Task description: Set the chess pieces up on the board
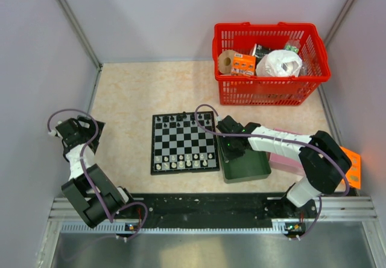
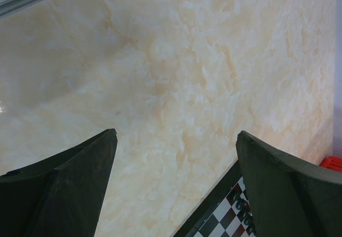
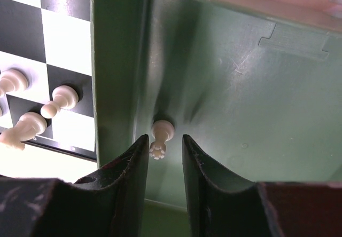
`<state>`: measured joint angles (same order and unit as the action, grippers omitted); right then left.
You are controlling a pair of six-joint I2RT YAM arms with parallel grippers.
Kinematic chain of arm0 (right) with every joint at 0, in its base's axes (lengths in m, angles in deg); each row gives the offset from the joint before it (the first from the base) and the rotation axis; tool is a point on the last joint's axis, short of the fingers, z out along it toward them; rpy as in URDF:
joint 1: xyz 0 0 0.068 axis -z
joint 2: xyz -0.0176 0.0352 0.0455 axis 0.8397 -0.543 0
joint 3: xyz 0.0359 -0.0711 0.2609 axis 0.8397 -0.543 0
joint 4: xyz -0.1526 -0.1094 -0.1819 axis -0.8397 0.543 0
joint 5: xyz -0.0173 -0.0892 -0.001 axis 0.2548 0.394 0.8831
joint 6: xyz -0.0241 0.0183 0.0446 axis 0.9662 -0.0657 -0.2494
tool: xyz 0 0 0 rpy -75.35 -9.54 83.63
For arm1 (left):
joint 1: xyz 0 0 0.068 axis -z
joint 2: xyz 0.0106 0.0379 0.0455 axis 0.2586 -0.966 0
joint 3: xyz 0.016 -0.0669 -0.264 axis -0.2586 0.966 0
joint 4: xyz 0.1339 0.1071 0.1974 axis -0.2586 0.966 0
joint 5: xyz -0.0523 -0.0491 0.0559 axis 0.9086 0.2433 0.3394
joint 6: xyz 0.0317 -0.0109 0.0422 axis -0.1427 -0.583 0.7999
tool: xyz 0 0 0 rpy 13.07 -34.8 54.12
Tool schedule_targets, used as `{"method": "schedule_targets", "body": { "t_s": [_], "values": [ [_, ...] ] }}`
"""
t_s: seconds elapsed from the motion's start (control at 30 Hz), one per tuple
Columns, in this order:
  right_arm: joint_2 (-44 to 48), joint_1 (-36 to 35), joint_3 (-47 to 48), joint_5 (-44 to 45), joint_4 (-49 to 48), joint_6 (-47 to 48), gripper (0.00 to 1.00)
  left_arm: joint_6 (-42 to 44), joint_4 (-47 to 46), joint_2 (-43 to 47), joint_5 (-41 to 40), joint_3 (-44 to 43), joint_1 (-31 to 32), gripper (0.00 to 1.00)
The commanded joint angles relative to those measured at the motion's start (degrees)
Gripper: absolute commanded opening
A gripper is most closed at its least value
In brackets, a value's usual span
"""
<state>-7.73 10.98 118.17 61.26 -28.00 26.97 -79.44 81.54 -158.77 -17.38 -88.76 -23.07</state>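
Observation:
The board lies flat in the middle of the table. Black chess pieces line its far edge and white ones stand in its two near rows. My right gripper reaches down into the dark green tray beside the board. In the right wrist view its fingers stand a little apart around a small white piece that stands on the tray floor, close to the left finger. My left gripper hangs wide open over bare table left of the board's corner.
A red basket with packets and a roll stands at the back right. A pink box lies under my right arm, next to the tray, and an orange item sits at the far right. White pieces stand just past the tray wall.

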Motion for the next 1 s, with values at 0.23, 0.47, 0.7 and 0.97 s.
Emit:
{"method": "schedule_targets", "body": {
  "t_s": [0.23, 0.47, 0.7, 0.97],
  "values": [
    [0.99, -0.72, 1.8, 0.67, -1.27, 1.53, 0.32, 0.23, -2.14, 1.14, 0.75, -0.29, -0.52, 0.98],
    [1.34, -0.72, 1.19, 0.84, -1.62, 1.88, 0.26, 0.58, -0.9, 2.72, 0.04, -0.38, -0.52, 0.98],
    [1.17, -0.63, 1.98, 0.93, -1.53, 2.32, 0.21, 0.23, -1.7, 1.31, 0.66, -0.29, -0.43, 0.98],
    [1.17, -0.63, 3.03, 0.93, -0.83, 2.49, 0.18, 0.4, -1.87, 1.05, 0.39, -0.21, -0.52, 0.98]
  ]
}}
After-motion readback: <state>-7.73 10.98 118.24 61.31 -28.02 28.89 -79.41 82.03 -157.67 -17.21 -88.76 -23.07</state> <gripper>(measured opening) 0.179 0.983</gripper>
